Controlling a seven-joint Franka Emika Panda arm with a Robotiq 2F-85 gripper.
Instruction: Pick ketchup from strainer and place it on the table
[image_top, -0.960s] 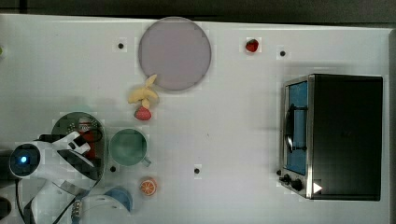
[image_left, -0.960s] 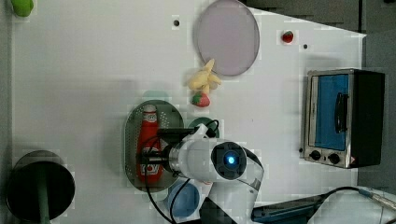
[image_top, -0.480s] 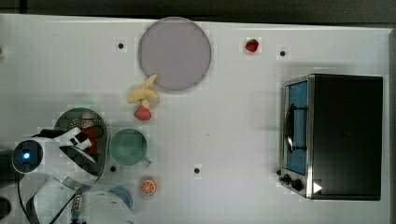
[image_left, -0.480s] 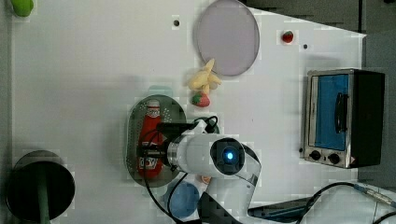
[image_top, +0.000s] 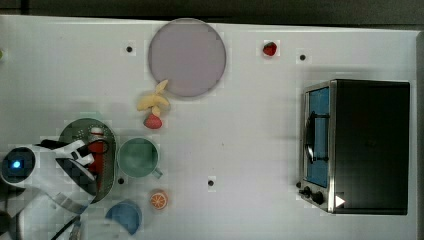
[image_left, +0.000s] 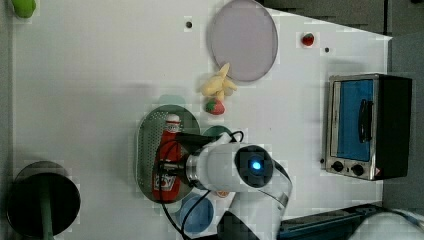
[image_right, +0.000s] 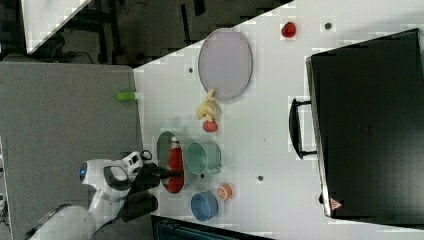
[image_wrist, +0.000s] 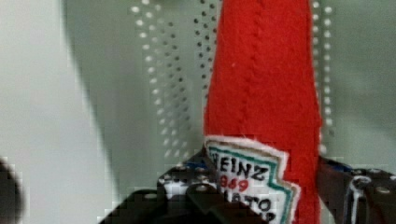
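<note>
Two black gripper (image_wrist: 261, 196) fingers (image_wrist: 187, 196) are pinching the red felt ketchup bottle (image_left: 167, 160); slipping risks dropping it into the pale-green perforated strainer (image_left: 145, 150).

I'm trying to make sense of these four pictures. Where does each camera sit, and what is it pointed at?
Top view: overhead, looking straight down on the table; the white arm shows at the top view's lower left.
Left view: also high, looking down; the arm reaches over the strainer.
Right view: high and off to one side; the arm shows at the right view's lower left.
Wrist view: on the arm, close to the ketchup between the gripper fingers.
All four share ketchup and strainer.
</note>
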